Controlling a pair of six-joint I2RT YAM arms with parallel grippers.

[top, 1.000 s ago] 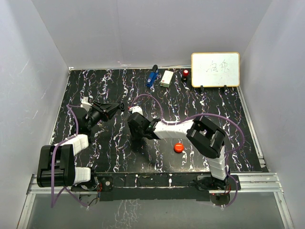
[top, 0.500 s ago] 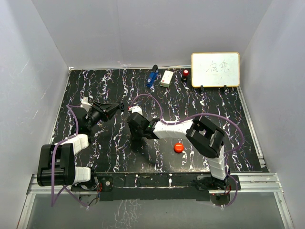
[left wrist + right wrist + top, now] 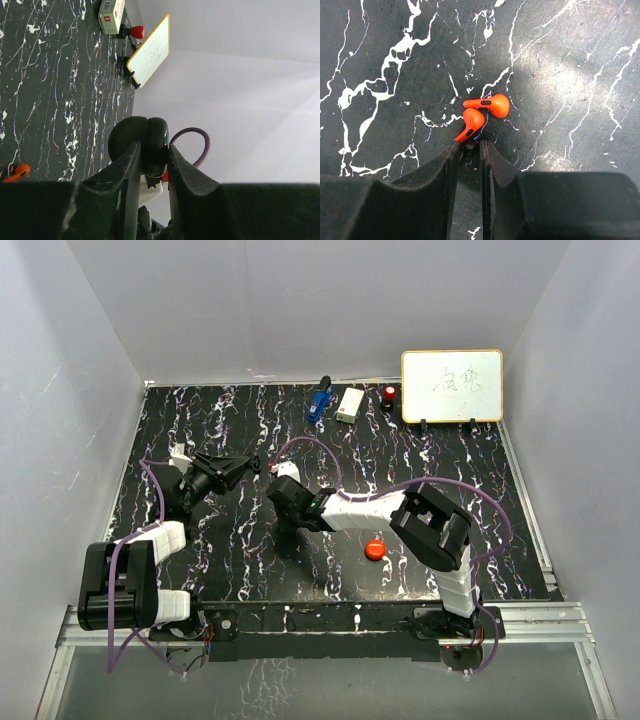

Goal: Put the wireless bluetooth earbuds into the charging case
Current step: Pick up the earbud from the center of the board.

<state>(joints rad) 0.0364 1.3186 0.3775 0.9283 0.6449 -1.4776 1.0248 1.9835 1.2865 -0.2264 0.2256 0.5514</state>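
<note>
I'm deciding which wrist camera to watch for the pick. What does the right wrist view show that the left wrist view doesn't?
Only the right wrist view: two orange earbuds touching each other on the table, with the right gripper at the nearer one's stem, jaws narrowly apart, grip unclear. Only the left wrist view: the left gripper shut on a round black case, plus the whiteboard and a white box at the far edge. Both: the black marbled table.

A black counter [image 3: 230, 420] veined with white marbling. Near its far edge stand a wood-framed whiteboard [image 3: 452, 385] with handwriting, a small white box [image 3: 350, 405] and a small blue object [image 3: 318, 403].
</note>
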